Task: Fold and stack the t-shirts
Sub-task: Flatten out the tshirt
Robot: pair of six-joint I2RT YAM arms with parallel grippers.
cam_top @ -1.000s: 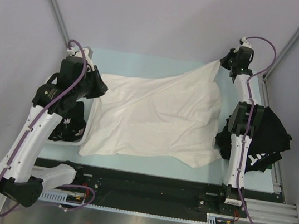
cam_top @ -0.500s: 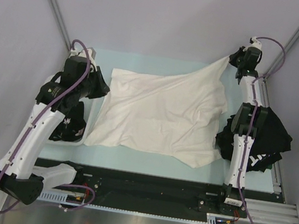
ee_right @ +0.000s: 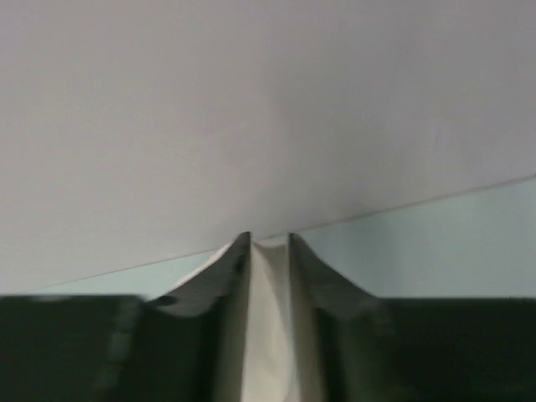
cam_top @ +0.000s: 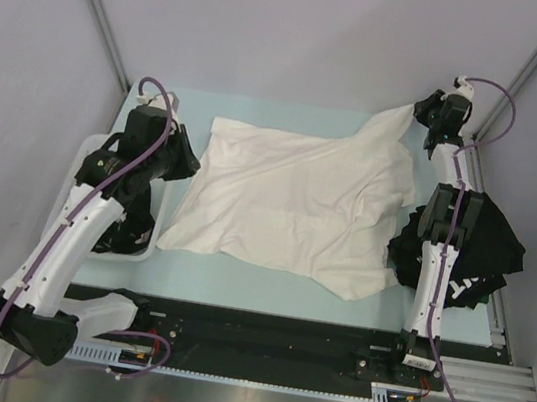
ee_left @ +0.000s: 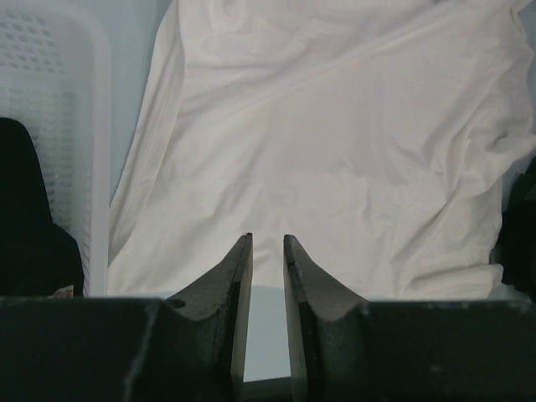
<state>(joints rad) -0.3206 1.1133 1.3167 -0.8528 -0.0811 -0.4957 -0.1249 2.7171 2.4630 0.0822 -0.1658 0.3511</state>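
Shifted rearward, wrinkled cream t-shirt [cam_top: 288, 204] has corner within right tool [ee_right: 268, 240]; both tools ajar.

Two arms, same build. The left arm [cam_top: 65, 241] has long white link shells, black joint housings and a black base block [cam_top: 26, 332]. The left purple cable [cam_top: 159, 85] loops off the wrist and runs down the white links. The right arm [cam_top: 428, 286] has white links and black motor housings, with the right purple cable [cam_top: 506, 98] arching from a white connector. On the left gripper [ee_left: 266, 241], the fingers [ee_left: 222, 289] are dark and matte, tapering to thin tips with pale inner faces. The right gripper [ee_right: 268, 240] has the same shape but is blurred.
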